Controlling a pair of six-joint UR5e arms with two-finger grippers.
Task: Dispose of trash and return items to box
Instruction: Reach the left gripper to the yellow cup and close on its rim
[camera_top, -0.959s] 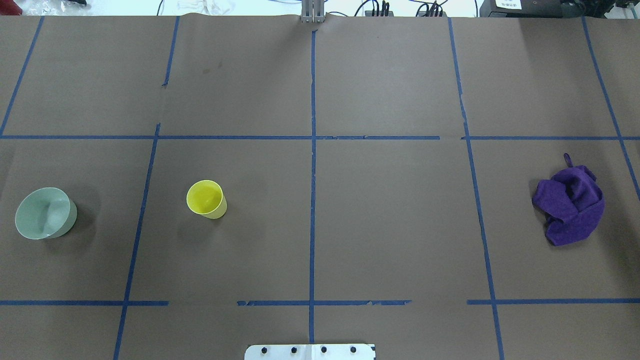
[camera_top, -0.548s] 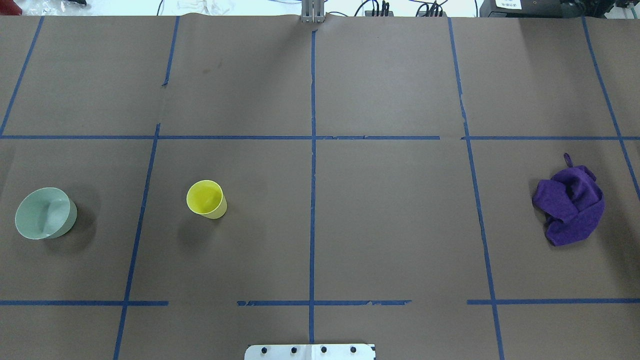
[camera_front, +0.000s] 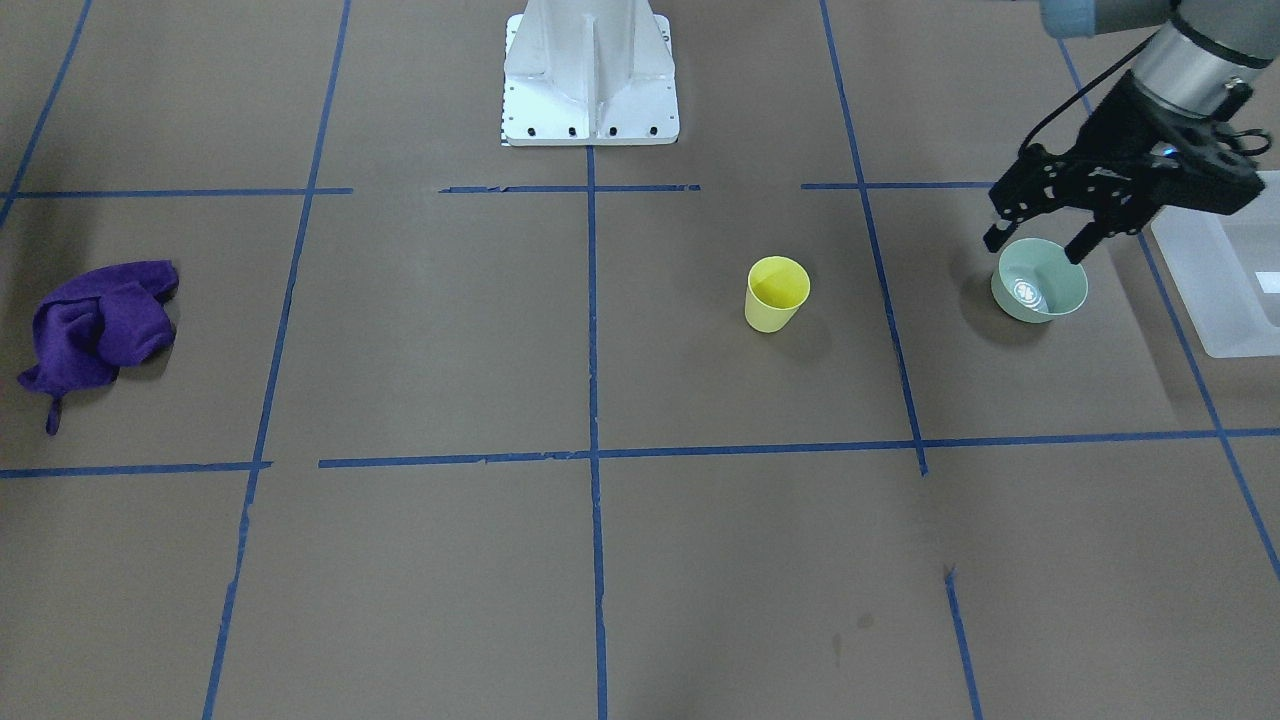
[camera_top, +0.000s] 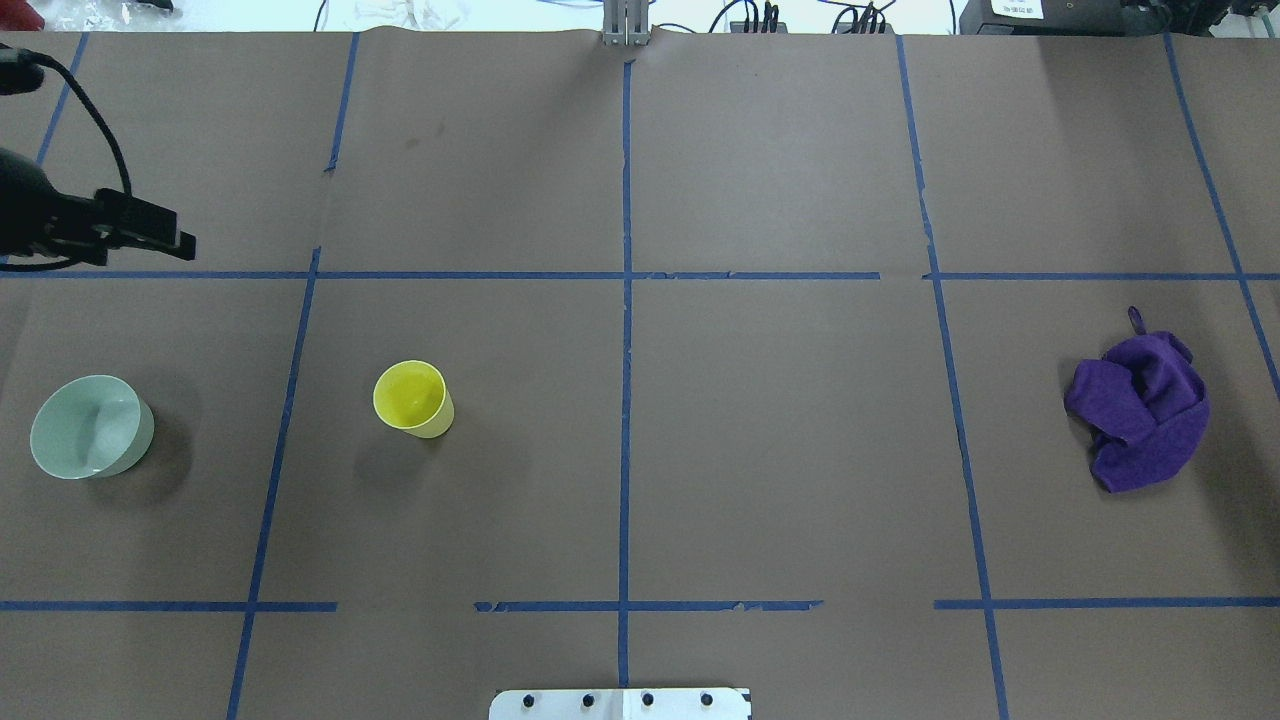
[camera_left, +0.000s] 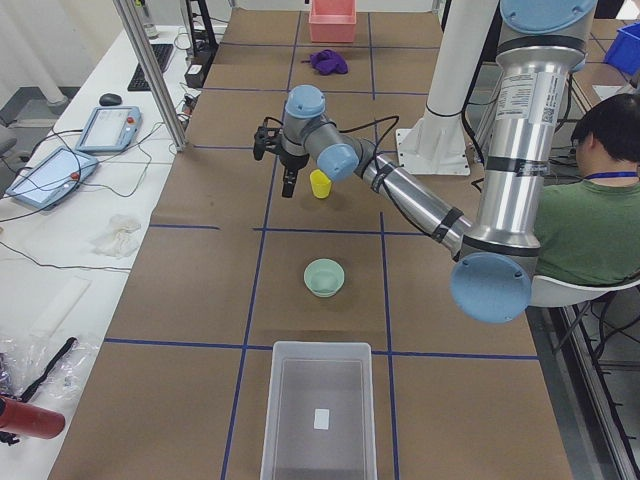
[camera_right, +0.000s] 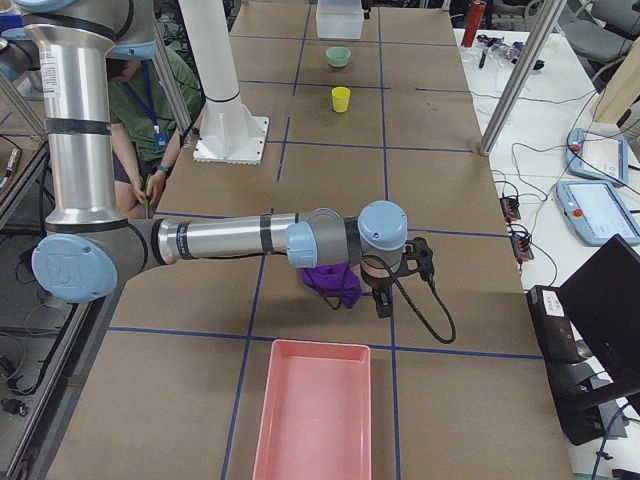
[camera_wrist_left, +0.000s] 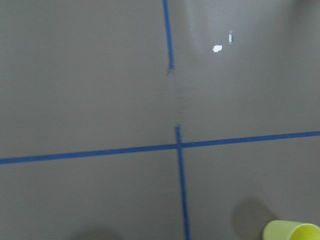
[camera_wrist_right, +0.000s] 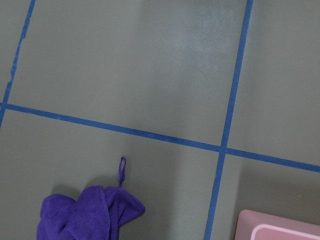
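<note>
Nearest the base I see the white metal mount plate (camera_top: 620, 703). One row out on the brown paper-covered table (camera_top: 780, 450), on the robot's left, the pale green round bowl (camera_top: 90, 425) stands upright with a white mark on its inside bottom. The small yellow tapered plastic cup (camera_top: 412, 397) is upright too, well apart from the bowl toward the table's middle. Both are outside the frosted translucent white rectangular bin (camera_left: 274, 430), which sits past the bowl at the table's left end. Same row, right side: a crumpled purple cloth (camera_top: 1140, 410). Farther out, the left gripper (camera_front: 1033, 247) hangs in the air beyond the bowl, jaws spread wide, nothing in them. The right gripper (camera_right: 385, 300) shows only in the right side view, by the cloth and near a pink rectangular tray (camera_right: 262, 415); its jaws stand wide open.
</note>
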